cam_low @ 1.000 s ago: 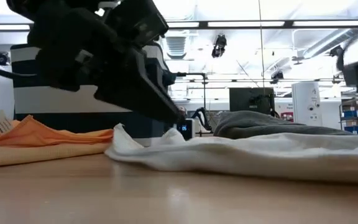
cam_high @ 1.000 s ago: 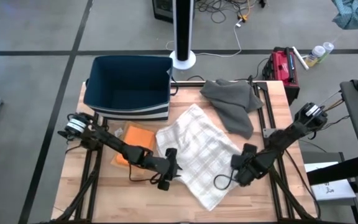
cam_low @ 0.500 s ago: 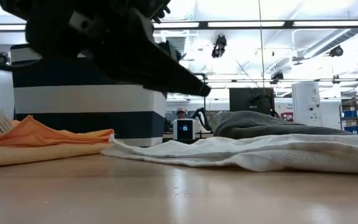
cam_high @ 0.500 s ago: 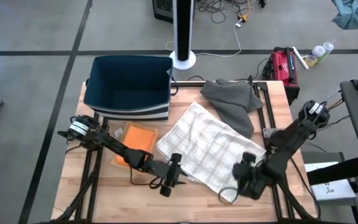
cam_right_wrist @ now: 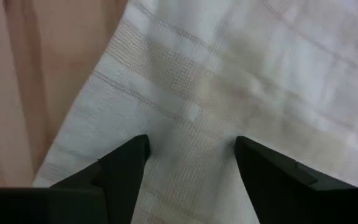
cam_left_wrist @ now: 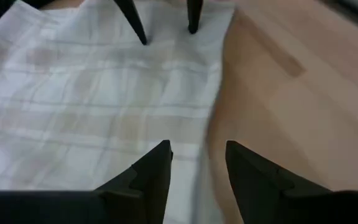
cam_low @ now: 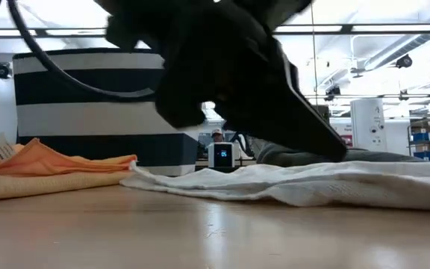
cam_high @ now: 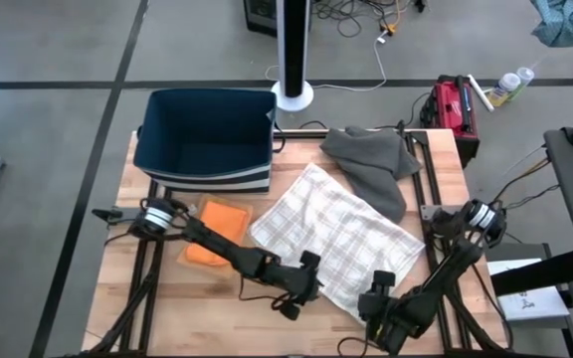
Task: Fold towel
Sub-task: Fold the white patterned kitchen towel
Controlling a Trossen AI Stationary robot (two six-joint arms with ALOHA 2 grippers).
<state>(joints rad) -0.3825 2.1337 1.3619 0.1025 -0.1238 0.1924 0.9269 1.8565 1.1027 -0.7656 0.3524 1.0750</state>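
Note:
The white checked towel [cam_high: 338,234] lies spread flat on the wooden table, its long sides slanting from far left to near right; the low view shows it as a low white ridge [cam_low: 312,187]. My left gripper [cam_high: 309,283] is open over the towel's near edge [cam_left_wrist: 213,93], one finger over cloth and one over wood [cam_left_wrist: 197,158]. My right gripper [cam_high: 378,296] is open over the towel's near corner [cam_right_wrist: 188,152]. Its two fingertips [cam_left_wrist: 191,18] show ahead in the left wrist view. Whether any finger touches the cloth cannot be told.
A navy bin with white stripes [cam_high: 207,139] stands at the far left. An orange cloth [cam_high: 215,231] lies left of the towel, and a grey cloth [cam_high: 371,164] overlaps the towel's far right side. Bare wood [cam_high: 187,318] shows near left.
The towel, bunched with a corner pointing near a second ago, now lies spread out as a flat rectangle; its right part has been drawn toward the table's right. My left gripper has moved right and nearer along the towel's near edge. My right gripper has moved toward the near edge.

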